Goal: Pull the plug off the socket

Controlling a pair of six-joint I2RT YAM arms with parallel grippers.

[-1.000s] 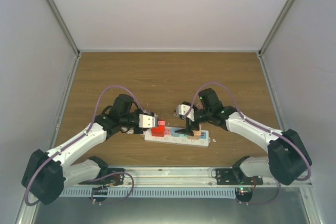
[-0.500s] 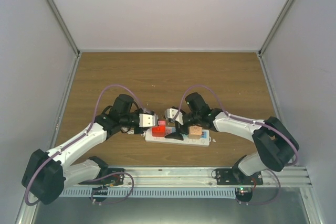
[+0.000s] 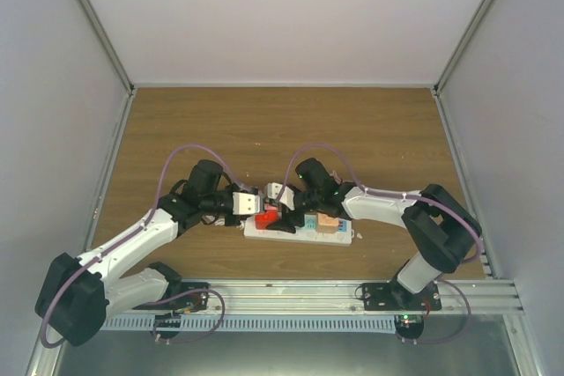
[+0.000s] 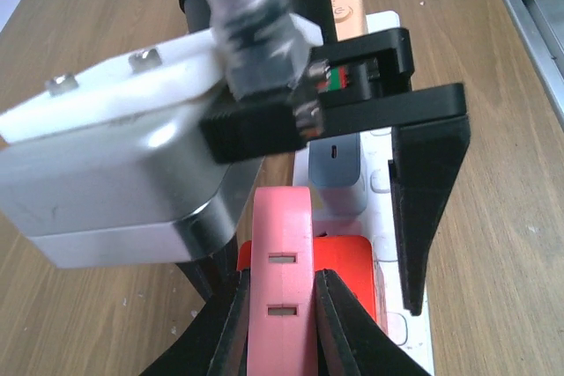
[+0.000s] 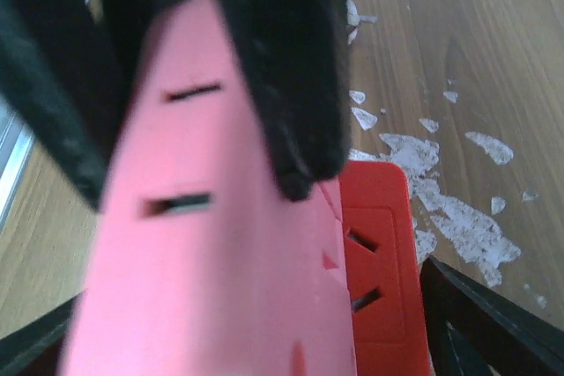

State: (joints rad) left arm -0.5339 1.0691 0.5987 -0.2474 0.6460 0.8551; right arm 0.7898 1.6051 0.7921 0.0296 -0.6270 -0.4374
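Our left hand (image 4: 282,328) is clenched on the pink plug (image 4: 282,253), seated on the red plug in the strip (image 3: 345,237) lying on the counter (image 3: 264,121). Right hand (image 3: 284,217) spread, fingertips above the strip. Pulling stage, we reckon: next, right hand shuts, left lets go.

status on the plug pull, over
Left fingers shut on pink plug. Right fingers open, straddling it. Plug not yet off socket. Nothing seen in the way.
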